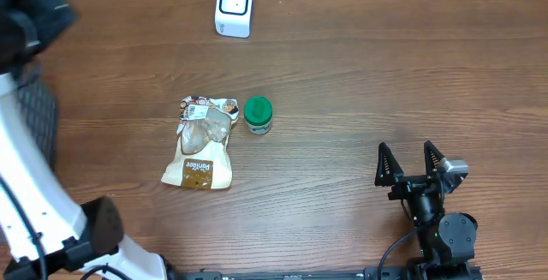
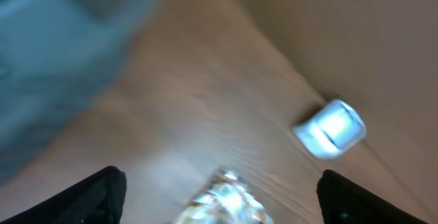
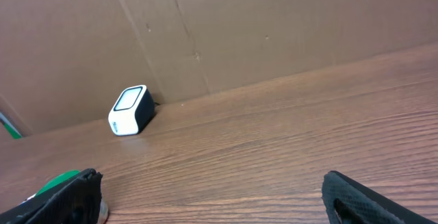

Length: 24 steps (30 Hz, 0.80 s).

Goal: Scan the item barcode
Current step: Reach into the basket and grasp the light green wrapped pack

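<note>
Brown wood-grain table point(image 1: 360, 83), and near its middle the clear-and-tan plastic snack pouch point(image 1: 202, 143) lies flat, printed label end toward the near edge. Just beside its upper right corner stands a small jar with a green lid point(image 1: 258, 115); whether the two touch is hard to call from above. The white box-shaped barcode scanner point(image 1: 234, 7) sits at the far edge, well apart from both. Right gripper point(image 1: 409, 164) sits low at the near right, jaws spread wide, nothing between them. Left gripper point(image 2: 220, 186) is up at the far left, badly blurred. Its wrist view shows the fingers wide apart and empty, with what looks like the pouch below them.
</note>
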### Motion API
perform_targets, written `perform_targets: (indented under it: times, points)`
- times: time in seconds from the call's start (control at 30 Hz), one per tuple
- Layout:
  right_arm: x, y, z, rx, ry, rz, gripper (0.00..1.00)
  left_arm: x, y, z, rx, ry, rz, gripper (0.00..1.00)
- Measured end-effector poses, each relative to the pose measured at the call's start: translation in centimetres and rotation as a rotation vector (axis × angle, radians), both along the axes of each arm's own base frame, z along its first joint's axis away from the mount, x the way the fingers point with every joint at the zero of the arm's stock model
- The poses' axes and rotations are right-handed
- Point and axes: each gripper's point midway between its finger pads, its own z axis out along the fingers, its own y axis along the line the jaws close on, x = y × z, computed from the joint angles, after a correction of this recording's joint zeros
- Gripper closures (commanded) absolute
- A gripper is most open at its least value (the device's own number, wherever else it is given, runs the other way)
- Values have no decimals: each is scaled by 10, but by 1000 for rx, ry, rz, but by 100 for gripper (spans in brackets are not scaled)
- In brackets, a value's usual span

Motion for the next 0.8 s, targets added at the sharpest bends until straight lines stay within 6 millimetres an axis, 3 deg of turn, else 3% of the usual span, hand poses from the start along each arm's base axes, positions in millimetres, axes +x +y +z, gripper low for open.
perform_targets:
  times: [0.17, 0.33, 0.43, 0.6, 0.67, 0.7, 0.8]
  points:
    - [0, 0, 0, 0, 0, 0, 0, -45, 79, -15, -4, 73, 235, 12]
    - [0, 0, 0, 0, 0, 1, 0, -89, 136, -31, 38, 164, 434, 16]
    - [0, 0, 0, -1, 0, 1, 0, -108, 161, -55, 42, 246, 517, 15]
    - [0, 0, 0, 0, -1, 0, 0, -112, 197, -91, 78, 308, 541, 13]
    - [0, 0, 0, 0, 0, 1, 0, -109, 204, -104, 102, 332, 510, 15]
    - [0, 0, 0, 0, -1, 1, 0, -107, 207, -110, 113, 344, 492, 20]
    - [0, 0, 0, -1, 0, 0, 0, -102, 217, -135, 144, 379, 446, 20]
